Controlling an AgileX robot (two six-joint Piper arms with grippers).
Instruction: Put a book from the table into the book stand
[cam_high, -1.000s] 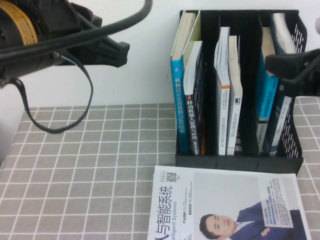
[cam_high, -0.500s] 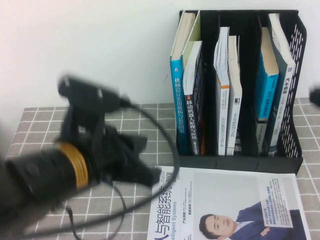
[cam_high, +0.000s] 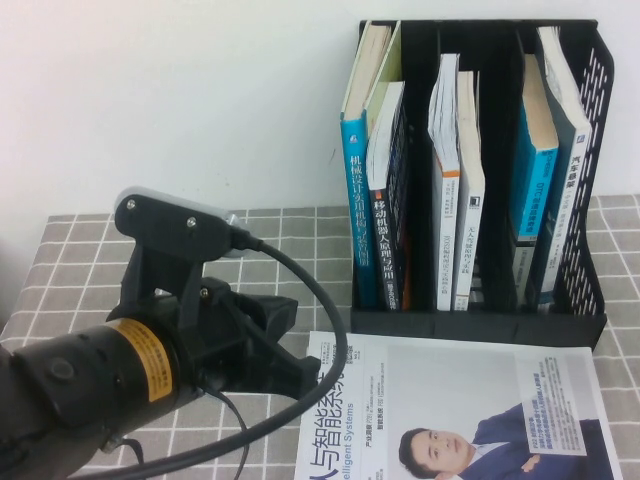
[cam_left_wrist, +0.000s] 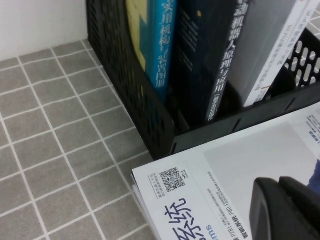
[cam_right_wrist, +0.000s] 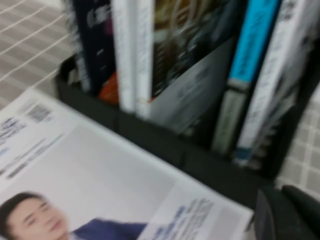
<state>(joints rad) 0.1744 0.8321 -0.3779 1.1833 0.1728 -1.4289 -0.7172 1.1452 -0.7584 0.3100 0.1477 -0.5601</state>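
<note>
The black book stand (cam_high: 480, 322) stands at the back right of the grid-cloth table (cam_high: 150, 250). The white book with the bluish-grey spine (cam_high: 572, 150) leans in the stand's right compartment, beside a blue book. My left gripper (cam_high: 300, 360) is shut and empty, low at the front left, over the left edge of the flat white book showing a suited man (cam_high: 450, 410); it also shows in the left wrist view (cam_left_wrist: 287, 210). My right gripper (cam_right_wrist: 290, 215) is shut and empty near the stand's right front corner and is out of the high view.
The stand's left and middle compartments hold several upright books (cam_high: 385, 200). The flat book lies right in front of the stand and reaches the table's front edge. A white wall rises behind. Bare cloth lies to the left of the stand.
My left arm swung down from the upper left to low at the front left. My right gripper drew back from the stand's right compartment and left the high view; the white book stays there.
</note>
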